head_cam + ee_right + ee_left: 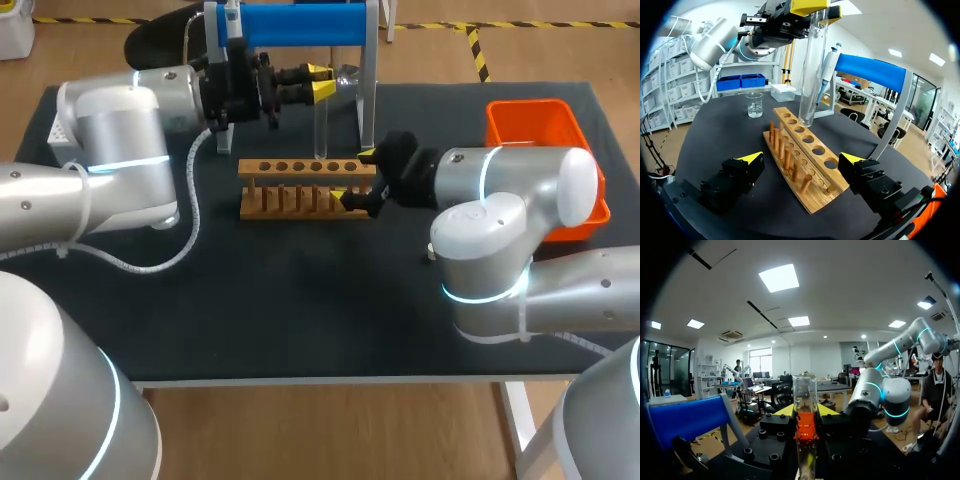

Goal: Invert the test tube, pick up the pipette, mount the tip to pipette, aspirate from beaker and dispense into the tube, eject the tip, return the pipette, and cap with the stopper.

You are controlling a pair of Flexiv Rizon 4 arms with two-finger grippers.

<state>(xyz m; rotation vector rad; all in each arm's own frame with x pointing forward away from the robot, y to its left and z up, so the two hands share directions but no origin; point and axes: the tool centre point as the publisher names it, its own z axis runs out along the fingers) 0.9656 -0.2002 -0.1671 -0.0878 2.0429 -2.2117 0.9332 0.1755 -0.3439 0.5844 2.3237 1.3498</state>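
The left gripper [322, 83] is closed on a clear glass test tube [320, 125], both yellow-tipped fingers pinching its upper part from two sides. The tube hangs upright, rounded end down, just over the holed top rail of the wooden test tube rack [305, 185] – whether it touches the wood I cannot tell. From the left wrist view the tube rises straight up between the fingers [785, 411]. The right gripper [801, 159] is wide open and holds nothing; its fingers stand on either side of the rack's near end, apart from it. Beyond the rack, the right wrist view shows a small glass beaker [754, 105] on the black table [300, 310] and a pipette [827, 65] hanging on the blue-topped stand [300, 25]. An orange bin [540, 125] sits at the table's right edge.
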